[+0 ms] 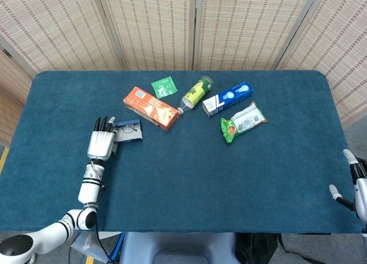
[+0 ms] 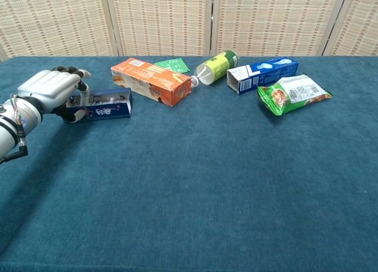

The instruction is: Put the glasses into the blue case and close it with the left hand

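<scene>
The blue case [image 1: 131,132] [image 2: 101,104] lies at the table's left, just in front of the orange box. A thin dark glasses frame [image 1: 131,126] shows on its top. My left hand [image 1: 101,142] [image 2: 48,90] is at the case's left end, its fingers [image 2: 78,88] curled over that end and touching it; I cannot tell whether the thumb grips from below. My right hand [image 1: 354,183] hangs off the table's near right edge with its fingers apart, holding nothing.
Behind the case lie an orange box [image 1: 151,108], a green sachet [image 1: 164,86], a green bottle [image 1: 195,92] on its side, a blue carton [image 1: 227,98] and a green snack bag [image 1: 243,121]. Folding screens stand behind the table.
</scene>
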Action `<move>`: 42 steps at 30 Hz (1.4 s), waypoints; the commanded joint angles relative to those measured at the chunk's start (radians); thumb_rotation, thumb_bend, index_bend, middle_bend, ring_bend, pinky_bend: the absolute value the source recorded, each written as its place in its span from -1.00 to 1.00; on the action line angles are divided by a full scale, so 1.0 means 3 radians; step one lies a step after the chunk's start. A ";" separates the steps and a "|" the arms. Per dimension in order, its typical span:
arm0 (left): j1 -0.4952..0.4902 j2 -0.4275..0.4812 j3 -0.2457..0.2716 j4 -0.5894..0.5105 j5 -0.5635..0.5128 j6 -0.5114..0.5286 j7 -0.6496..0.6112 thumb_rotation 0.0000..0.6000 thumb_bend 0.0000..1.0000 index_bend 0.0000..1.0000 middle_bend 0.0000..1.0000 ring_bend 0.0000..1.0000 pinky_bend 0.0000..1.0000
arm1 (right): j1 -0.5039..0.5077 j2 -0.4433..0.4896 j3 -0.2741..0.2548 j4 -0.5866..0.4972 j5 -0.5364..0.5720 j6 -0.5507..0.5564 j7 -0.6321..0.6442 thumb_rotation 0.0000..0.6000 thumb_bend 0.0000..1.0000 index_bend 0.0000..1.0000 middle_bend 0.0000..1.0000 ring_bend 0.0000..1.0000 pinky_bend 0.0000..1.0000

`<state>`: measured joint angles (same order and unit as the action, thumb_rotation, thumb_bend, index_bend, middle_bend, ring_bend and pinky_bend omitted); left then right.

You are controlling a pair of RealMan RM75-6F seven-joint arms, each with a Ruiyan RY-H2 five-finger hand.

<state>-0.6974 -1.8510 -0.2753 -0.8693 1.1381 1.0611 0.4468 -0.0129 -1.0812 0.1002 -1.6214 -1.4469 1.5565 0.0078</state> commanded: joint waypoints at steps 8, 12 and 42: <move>0.0121 0.0216 0.0110 -0.0311 0.0089 0.0044 -0.0138 1.00 -0.03 0.27 -0.75 -0.98 -1.00 | 0.0001 0.0003 -0.0002 -0.0020 -0.0003 0.0003 -0.0024 1.00 -0.50 -0.90 -0.66 -0.71 -0.54; 0.0207 0.0422 0.0206 -0.0562 0.0155 0.0028 -0.0217 1.00 -0.03 0.27 -0.75 -0.98 -1.00 | 0.0001 0.0005 -0.0005 -0.0044 -0.0014 0.0010 -0.0049 1.00 -0.50 -0.90 -0.66 -0.71 -0.54; 0.0465 0.1623 0.0617 -0.1567 0.0373 -0.0170 -0.0252 1.00 -0.05 0.23 -0.75 -0.99 -1.00 | 0.0025 0.0005 -0.0035 -0.0284 -0.0161 0.0079 -0.0290 1.00 -0.51 -0.90 -0.66 -0.71 -0.54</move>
<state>-0.5494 -1.3675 -0.0842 -1.3373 1.2576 1.0192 0.3618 -0.0055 -1.0798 0.0899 -1.7064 -1.4951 1.5803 -0.0793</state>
